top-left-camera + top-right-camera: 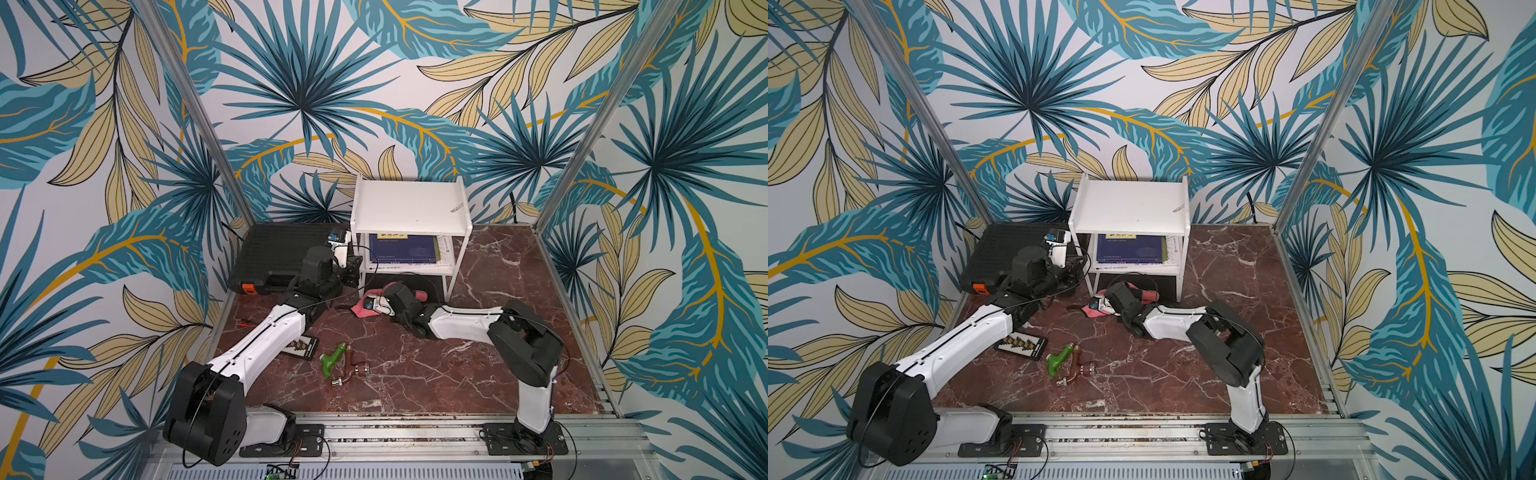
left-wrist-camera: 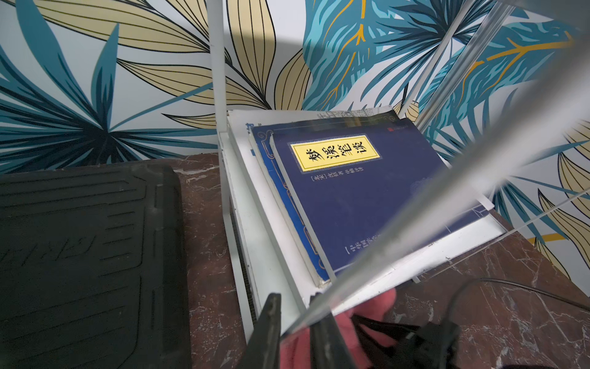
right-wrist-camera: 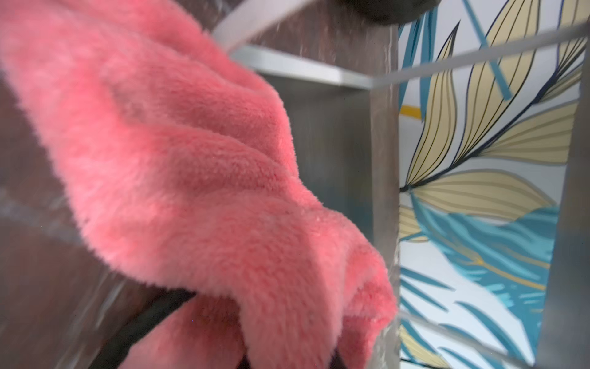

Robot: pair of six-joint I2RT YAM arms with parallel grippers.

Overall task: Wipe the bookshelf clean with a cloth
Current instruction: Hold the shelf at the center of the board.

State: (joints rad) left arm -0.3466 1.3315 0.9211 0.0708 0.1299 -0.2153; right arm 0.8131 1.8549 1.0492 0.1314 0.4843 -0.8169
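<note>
Right pincer [image 3: 255, 351] pinches the cloth [image 3: 191, 159], with the bookshelf [image 1: 411, 208] boards above it. Left pincer [image 2: 297, 335] clamps its leg [image 2: 415, 204]; wiping looks barely begun.

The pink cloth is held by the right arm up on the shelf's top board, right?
No, only the height is wrong. The right gripper holds the cloth down at the foot of the shelf, below its lower board; both top views show it.
</note>
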